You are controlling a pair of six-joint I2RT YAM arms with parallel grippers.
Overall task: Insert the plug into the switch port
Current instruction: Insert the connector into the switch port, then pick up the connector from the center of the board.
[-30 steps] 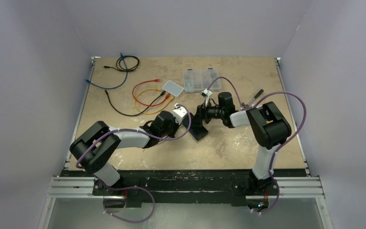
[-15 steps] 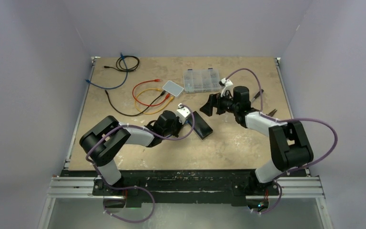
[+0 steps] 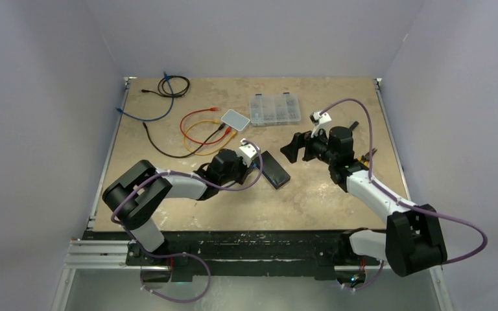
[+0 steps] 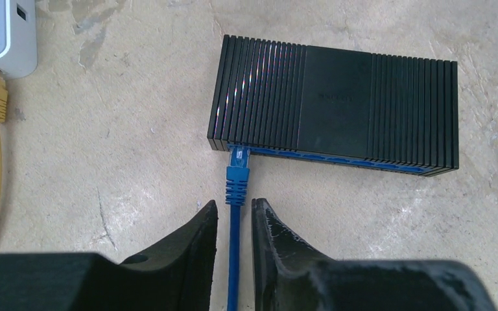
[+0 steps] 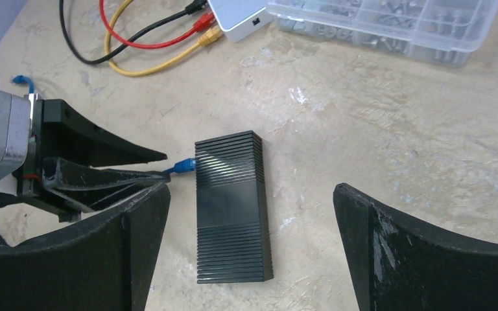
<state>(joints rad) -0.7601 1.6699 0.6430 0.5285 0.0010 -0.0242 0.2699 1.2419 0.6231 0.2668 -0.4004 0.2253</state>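
Observation:
The black ribbed switch [image 3: 274, 169] lies flat on the table, also in the left wrist view [image 4: 334, 107] and right wrist view [image 5: 232, 207]. The blue plug [image 4: 238, 172] sits in the leftmost port of its blue front; it shows in the right wrist view [image 5: 183, 166] too. My left gripper [image 3: 256, 168] is just behind the plug, jaws slightly apart on either side of the blue cable [image 4: 233, 206] with small gaps, not clamping it. My right gripper [image 3: 292, 148] hovers wide open and empty to the right of the switch [image 5: 251, 188].
A white router [image 3: 236, 118] with red, yellow and black cables [image 3: 198, 133] lies behind the left gripper. A clear parts box [image 3: 274, 109] stands at the back. Blue and black cables [image 3: 162, 87] lie at the far left corner.
My right gripper has let go of the switch and drawn back to the right, open. The switch, tilted up before, now lies flat. My left gripper stays by the plug.

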